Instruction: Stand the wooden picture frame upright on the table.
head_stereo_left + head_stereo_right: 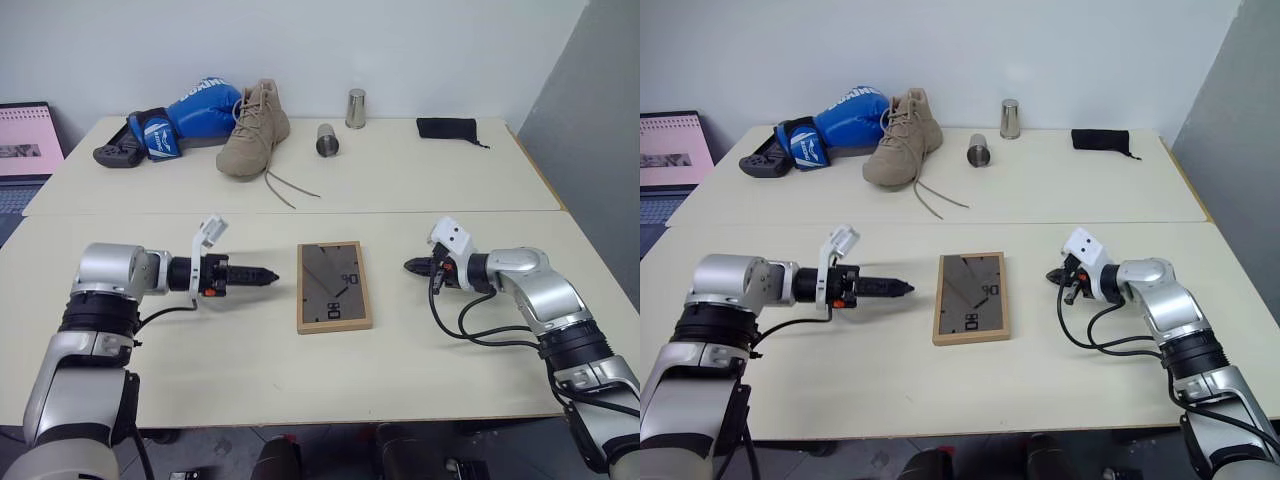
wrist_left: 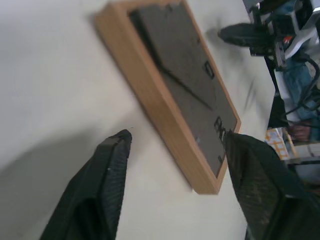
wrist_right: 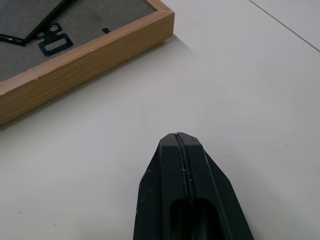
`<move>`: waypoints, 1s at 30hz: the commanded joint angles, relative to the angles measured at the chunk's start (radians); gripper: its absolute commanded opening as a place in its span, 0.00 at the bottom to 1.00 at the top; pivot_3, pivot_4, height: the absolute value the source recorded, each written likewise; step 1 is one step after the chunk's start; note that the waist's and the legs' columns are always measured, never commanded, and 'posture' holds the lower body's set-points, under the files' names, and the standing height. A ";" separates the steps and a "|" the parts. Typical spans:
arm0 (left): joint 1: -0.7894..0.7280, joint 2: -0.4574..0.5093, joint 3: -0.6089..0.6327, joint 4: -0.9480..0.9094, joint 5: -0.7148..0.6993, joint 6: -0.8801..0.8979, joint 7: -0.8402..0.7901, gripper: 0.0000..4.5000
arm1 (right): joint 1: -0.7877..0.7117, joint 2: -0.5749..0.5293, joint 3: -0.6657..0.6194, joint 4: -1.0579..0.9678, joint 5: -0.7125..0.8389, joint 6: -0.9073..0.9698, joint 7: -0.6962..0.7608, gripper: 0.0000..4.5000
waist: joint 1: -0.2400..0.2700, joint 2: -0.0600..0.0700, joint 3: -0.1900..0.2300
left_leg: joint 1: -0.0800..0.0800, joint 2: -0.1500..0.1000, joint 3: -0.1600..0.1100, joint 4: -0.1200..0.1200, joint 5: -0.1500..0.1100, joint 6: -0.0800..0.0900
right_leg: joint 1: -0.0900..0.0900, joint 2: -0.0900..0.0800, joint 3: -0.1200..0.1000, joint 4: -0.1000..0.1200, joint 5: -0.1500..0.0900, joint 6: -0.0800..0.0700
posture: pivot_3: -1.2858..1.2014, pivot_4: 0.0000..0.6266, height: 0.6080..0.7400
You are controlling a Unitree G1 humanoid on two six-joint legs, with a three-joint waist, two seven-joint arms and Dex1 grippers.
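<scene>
The wooden picture frame (image 1: 334, 286) lies flat on the table (image 1: 250, 350), dark grey back and folded prop facing up. It is midway between my two grippers. My left gripper (image 1: 272, 277) hovers just left of the frame, pointing at its long edge. In the left wrist view its fingers (image 2: 112, 165) stand wide apart with nothing between them, the frame (image 2: 170, 85) just beyond. My right gripper (image 1: 408, 266) is off the frame's right side and points toward it. Its fingers (image 3: 177, 145) are pressed together, empty, a short gap from the frame's corner (image 3: 75, 55).
On the far table lie a blue boxing glove (image 1: 190, 115), a tan boot (image 1: 255, 130) with trailing laces, a tipped metal cup (image 1: 327, 140), an upright metal cup (image 1: 355, 108) and a black pouch (image 1: 447, 128). A laptop (image 1: 25, 145) sits at far left.
</scene>
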 commanded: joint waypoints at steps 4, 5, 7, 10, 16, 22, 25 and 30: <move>0.012 -0.040 -0.009 -0.053 -0.038 0.067 0.055 1.00 | 0.033 0.015 0.002 -0.080 -0.003 0.003 0.008 0.00 | 0.002 0.000 0.000 | 0.000 0.000 0.000 0.000 0.000 0.000 | 0.000 0.000 0.000 0.000 0.000 0.000 | 0.52 0.24 1.00; -0.004 -0.056 -0.013 -0.025 -0.034 0.092 0.079 1.00 | 0.039 0.021 0.004 -0.091 -0.003 0.011 0.007 0.00 | 0.002 0.000 0.000 | 0.000 0.000 0.000 0.000 0.000 0.000 | 0.000 0.000 0.000 0.000 0.000 0.000 | 0.52 0.24 1.00; -0.024 -0.073 -0.028 0.003 -0.044 0.143 0.085 1.00 | 0.049 0.034 0.012 -0.117 -0.001 0.026 0.006 0.00 | 0.003 0.000 0.000 | 0.000 0.000 0.000 0.001 0.000 0.000 | 0.000 0.000 0.000 0.000 0.000 0.000 | 0.52 0.24 1.00; -0.038 -0.091 -0.050 -0.001 -0.065 0.189 0.084 1.00 | 0.059 0.058 0.028 -0.153 0.000 0.051 0.002 0.00 | 0.003 0.000 0.000 | 0.000 -0.001 0.000 0.001 0.000 0.000 | 0.001 0.000 0.000 0.000 0.000 0.000 | 0.52 0.24 1.00; -0.032 -0.119 -0.075 -0.040 -0.100 0.228 0.087 1.00 | 0.064 0.123 0.066 -0.199 -0.007 0.090 -0.024 0.00 | 0.004 0.000 0.000 | 0.000 -0.001 0.000 0.001 0.000 0.000 | 0.001 -0.001 0.000 0.000 0.000 0.000 | 0.52 0.24 1.00; -0.013 -0.108 -0.121 -0.093 -0.117 0.203 0.062 1.00 | 0.035 0.181 0.076 -0.181 -0.020 0.098 -0.060 0.00 | 0.004 0.000 0.000 | 0.001 -0.001 0.000 0.001 0.000 0.000 | 0.001 -0.001 0.000 0.000 0.000 0.000 | 0.52 0.24 1.00; -0.030 -0.117 -0.115 -0.050 -0.104 0.177 0.071 1.00 | 0.035 0.200 0.064 -0.194 -0.007 0.123 -0.065 0.00 | 0.005 0.000 0.000 | 0.001 -0.001 0.000 0.001 0.000 0.000 | 0.001 -0.001 0.000 0.000 0.000 0.000 | 0.52 0.24 1.00; -0.025 -0.119 -0.120 -0.053 -0.107 0.159 0.068 1.00 | 0.049 0.216 0.063 -0.224 0.001 0.148 -0.070 0.00 | 0.007 0.000 0.000 | 0.000 -0.001 0.000 0.001 0.000 0.000 | 0.001 -0.001 0.000 0.000 0.000 0.000 | 0.52 0.24 1.00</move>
